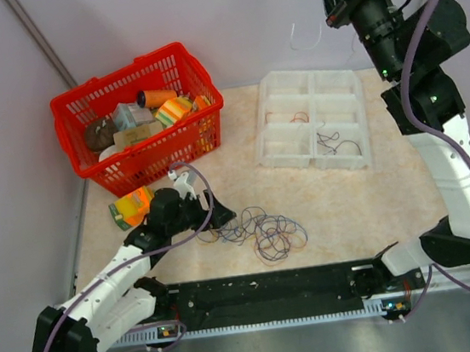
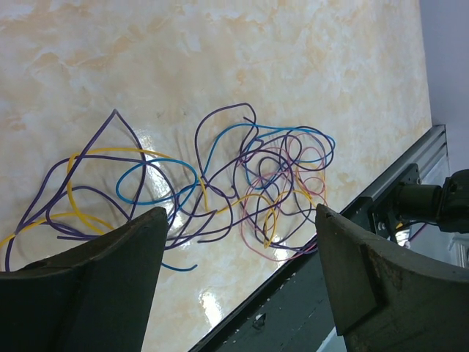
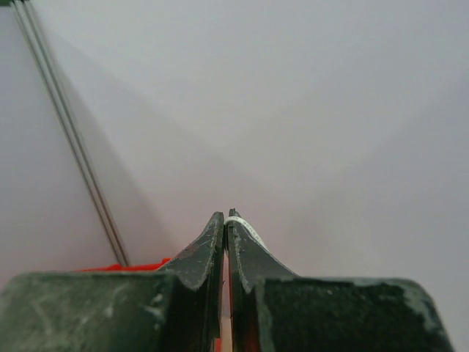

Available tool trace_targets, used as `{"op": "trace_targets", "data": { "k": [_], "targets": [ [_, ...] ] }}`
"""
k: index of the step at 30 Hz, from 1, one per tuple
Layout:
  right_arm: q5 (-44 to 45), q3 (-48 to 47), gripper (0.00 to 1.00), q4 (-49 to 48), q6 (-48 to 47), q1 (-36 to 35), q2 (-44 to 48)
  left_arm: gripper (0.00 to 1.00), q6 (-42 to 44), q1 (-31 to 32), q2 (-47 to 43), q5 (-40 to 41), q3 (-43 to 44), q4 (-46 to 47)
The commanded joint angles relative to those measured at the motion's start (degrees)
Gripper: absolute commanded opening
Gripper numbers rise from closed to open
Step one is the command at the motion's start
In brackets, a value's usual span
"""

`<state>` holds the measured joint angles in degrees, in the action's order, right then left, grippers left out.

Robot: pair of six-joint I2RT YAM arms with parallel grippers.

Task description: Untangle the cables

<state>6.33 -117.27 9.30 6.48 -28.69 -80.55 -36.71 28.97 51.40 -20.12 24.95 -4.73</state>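
While the left gripper (image 1: 223, 219) is held low over the marbled table (image 1: 375, 202) with its jaws spread wide and nothing grasped, the cables (image 1: 264, 234) are seen tangled in a loose heap just beyond its fingertips, near the table's front edge. The right gripper (image 3: 226, 216) is raised high at the far right, its jaws clenched together, and a thin white wire (image 3: 243, 224) is pinched at their tips.

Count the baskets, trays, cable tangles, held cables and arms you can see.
Basket: 1
Tray: 1
Tangle: 1
Held white cable: 1
Arms: 2, left arm and right arm
Total: 6
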Motion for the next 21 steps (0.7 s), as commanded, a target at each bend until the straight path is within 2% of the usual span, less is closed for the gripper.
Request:
{"op": "trace_targets", "data": {
  "k": [1,12,21],
  "targets": [
    [-1.93,-4.36,0.00,-0.34,-0.59,0.47,-2.50,0.86,-2.05,-0.14,-1.91,-0.62,-0.07,3.85],
    [-4.48,6.70,0.00,-8.59,0.72,2.32,-4.78,0.87,-2.14,-0.14,-2.79,-0.97,1.50,1.75],
    [-5.45,-0.23,0.00,-8.69,0.73,2.41,-9.44,0.88,1.64,-0.14,-0.34,-1.41,6.33,-1.15]
  ]
}}
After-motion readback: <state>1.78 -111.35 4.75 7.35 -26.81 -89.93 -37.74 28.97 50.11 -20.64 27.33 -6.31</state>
